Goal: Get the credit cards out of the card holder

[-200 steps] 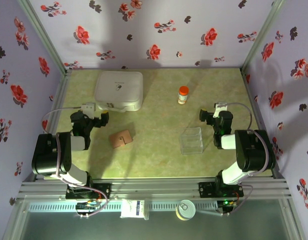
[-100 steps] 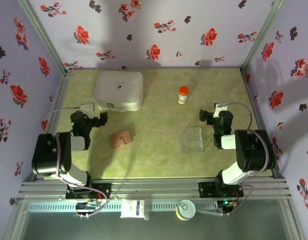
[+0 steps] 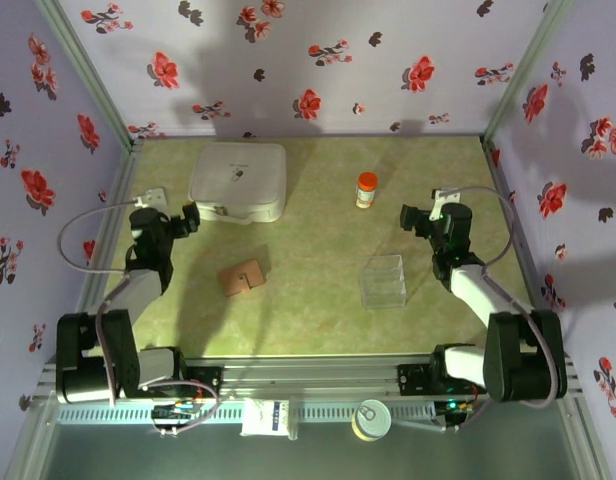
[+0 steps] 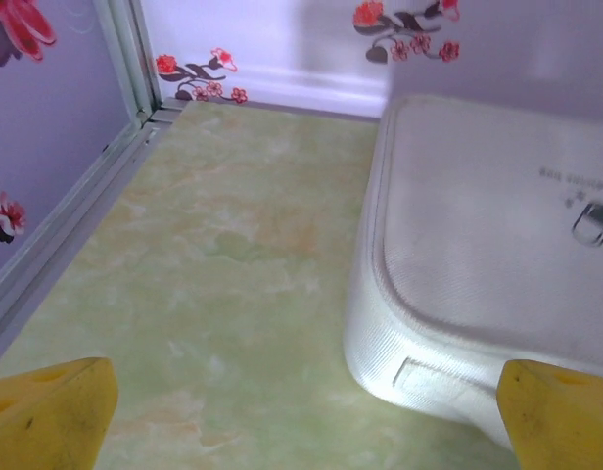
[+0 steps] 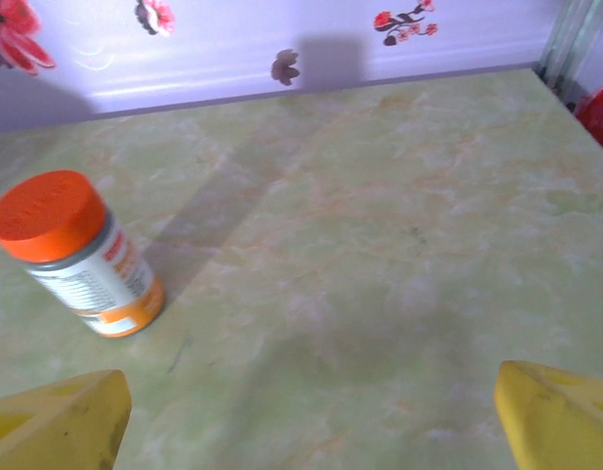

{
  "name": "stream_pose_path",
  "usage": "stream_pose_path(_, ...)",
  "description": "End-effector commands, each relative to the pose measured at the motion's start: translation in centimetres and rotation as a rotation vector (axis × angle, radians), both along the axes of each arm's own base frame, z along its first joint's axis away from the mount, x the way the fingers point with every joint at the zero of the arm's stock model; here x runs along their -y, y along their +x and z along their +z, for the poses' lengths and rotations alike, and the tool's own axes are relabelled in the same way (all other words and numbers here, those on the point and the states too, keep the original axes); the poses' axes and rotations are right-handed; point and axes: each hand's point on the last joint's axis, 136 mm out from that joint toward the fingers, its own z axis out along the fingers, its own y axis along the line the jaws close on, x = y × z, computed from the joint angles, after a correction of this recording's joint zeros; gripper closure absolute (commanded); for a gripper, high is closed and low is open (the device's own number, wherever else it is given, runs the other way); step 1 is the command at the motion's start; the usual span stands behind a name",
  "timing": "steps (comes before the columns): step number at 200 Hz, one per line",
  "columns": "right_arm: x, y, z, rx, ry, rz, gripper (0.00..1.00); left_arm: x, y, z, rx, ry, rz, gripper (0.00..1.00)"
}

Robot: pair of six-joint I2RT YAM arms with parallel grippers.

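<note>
card holder [image 3: 242, 277]: folded flat on table [image 3: 318, 320], left of centre toward near edge, skewed | left gripper [image 3: 188, 217]: wide, empty, nearer arm; holder lies nearward-right of it | right gripper [image 3: 409, 216]: wide, empty, well apart

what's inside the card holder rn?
Only the tan outer face of the card holder shows, lying flat on the table. Its inside is covered, so the contents cannot be seen.
</note>
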Motion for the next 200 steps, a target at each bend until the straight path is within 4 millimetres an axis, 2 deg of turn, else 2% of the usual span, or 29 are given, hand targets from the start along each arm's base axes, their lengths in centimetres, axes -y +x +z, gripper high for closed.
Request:
stream_pose_path(1, -0.7, -2.8, -0.5, -0.141, 0.081, -0.018, 0.07, -0.3, -2.0, -1.7, -0.200, -0.163, 0.112, 0.00)
stream_pose_path(20, -1.2, -4.8, -0.5, -0.216, 0.123, -0.027, 0.11, 0.5, -3.2, -2.4, -0.334, -0.261, 0.135, 0.00)
stream_pose_path(48, -1.8, -7.6, -0.9, -0.322, 0.173, -0.041, 0.17, 2.5, -4.9, -3.3, -0.503, -0.339, 0.070, 0.00)
stream_pose_path(66, -2.4, -8.5, -0.8, -0.363, 0.199, -0.039, 0.24, 3.6, -6.3, -3.1, -0.596, -0.371, 0.031, 0.00)
stream_pose_path(93, -3.0, -9.9, -1.7, -0.459, 0.206, -0.040, 0.35, 5.2, -7.9, -1.6, -0.673, -0.423, -0.035, 0.00)
stream_pose_path(115, -3.7, -10.3, -2.5, -0.518, 0.214, -0.024, 0.41, 5.8, -8.9, 0.0, -0.702, -0.419, -0.079, 0.00)
stream_pose_path(130, -4.4, -10.4, -3.1, -0.545, 0.230, 0.005, 0.44, 5.9, -9.3, 0.4, -0.702, -0.377, -0.125, 0.00)
stream_pose_path(158, -5.5, -10.2, -3.8, -0.601, 0.239, 0.053, 0.55, 5.6, -10.0, -0.6, -0.730, -0.305, -0.164, 0.00)
stream_pose_path(175, -5.6, -10.3, -4.4, -0.629, 0.224, 0.060, 0.58, 5.6, -10.5, -1.8, -0.740, -0.292, -0.173, 0.00)
stream_pose_path(200, -6.1, -10.3, -5.2, -0.667, 0.215, 0.083, 0.63, 5.7, -10.6, -2.3, -0.761, -0.298, -0.172, 0.00)
